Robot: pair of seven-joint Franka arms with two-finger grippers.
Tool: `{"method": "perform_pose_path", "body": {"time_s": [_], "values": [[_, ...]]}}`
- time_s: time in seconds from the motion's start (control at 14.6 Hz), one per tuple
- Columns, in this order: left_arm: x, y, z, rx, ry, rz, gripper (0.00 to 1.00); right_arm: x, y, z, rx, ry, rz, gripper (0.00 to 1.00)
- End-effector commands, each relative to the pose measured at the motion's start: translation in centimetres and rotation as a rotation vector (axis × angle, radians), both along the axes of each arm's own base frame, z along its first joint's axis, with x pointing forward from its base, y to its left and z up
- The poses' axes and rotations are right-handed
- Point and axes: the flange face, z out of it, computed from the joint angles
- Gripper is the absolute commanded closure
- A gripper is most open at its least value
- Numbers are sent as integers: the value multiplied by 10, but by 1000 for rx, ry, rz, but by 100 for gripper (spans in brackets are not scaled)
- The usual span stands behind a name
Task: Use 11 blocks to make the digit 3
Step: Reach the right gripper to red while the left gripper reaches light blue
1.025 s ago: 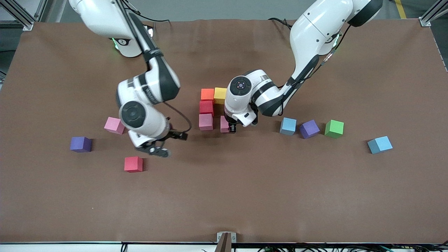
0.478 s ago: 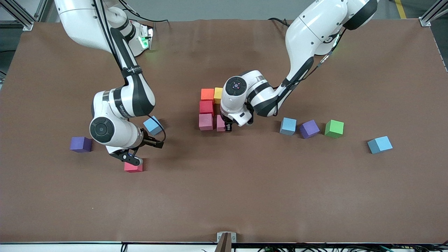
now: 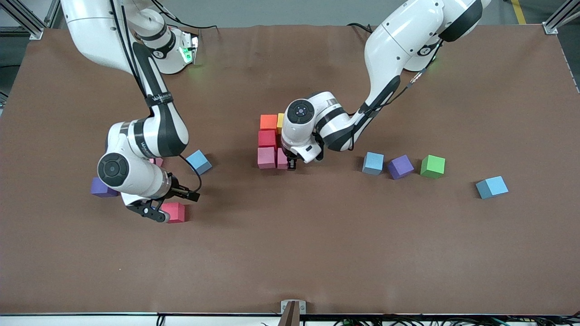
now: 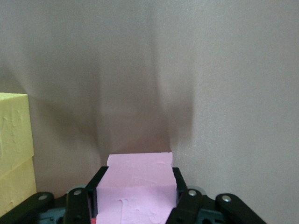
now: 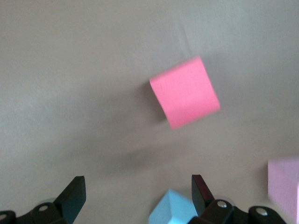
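Note:
The digit 3 stands as a partial cluster at mid-table: an orange block (image 3: 268,122), a half-hidden yellow block (image 3: 280,121) (image 4: 14,149), a red block (image 3: 267,138) and a pink block (image 3: 266,157). My left gripper (image 3: 290,164) (image 4: 138,173) is opening around a second pink block (image 3: 281,159) (image 4: 138,186), low on the table and right beside the first pink one. My right gripper (image 3: 156,213) (image 5: 135,196) hangs open over the table beside a loose red block (image 3: 175,212) (image 5: 184,92). Nothing sits between its fingers.
Near the right arm lie a light blue block (image 3: 199,161) (image 5: 173,207), a purple block (image 3: 100,188) and a mostly hidden pink block (image 3: 157,160) (image 5: 284,186). Toward the left arm's end sit light blue (image 3: 373,163), purple (image 3: 400,166), green (image 3: 432,166) and another light blue (image 3: 491,187).
My right arm swung toward its own end of the table, uncovering the light blue block and covering the loose pink one. My left gripper slid its pink block up against the cluster's pink block.

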Motion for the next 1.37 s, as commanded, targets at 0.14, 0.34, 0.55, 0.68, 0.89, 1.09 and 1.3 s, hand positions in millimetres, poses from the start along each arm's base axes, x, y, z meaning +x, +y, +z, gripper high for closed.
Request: {"method": "perform_pose_path", "body": {"time_s": [0.14,0.34,0.55,0.68,0.89,1.09,1.3], "values": [[14,-3,21,20,-100,-99,0,24,-35,-44,-69,-118,298,0],[29,13,60,68,-124,-161,0,33,-74,-52,-73,-135,348,0],[49,44,105,133,-136,-230,0,36,-74,-59,-76,-132,355,0],[62,69,124,180,-118,-294,0,37,-70,-62,-73,-129,359,0],[91,131,134,272,-34,-429,0,43,-66,-49,-70,-152,371,0],[117,201,130,306,21,-434,0,48,-59,-41,-66,-169,391,0],[135,274,128,306,49,-305,0,46,-53,-48,-38,-161,379,0]]}}
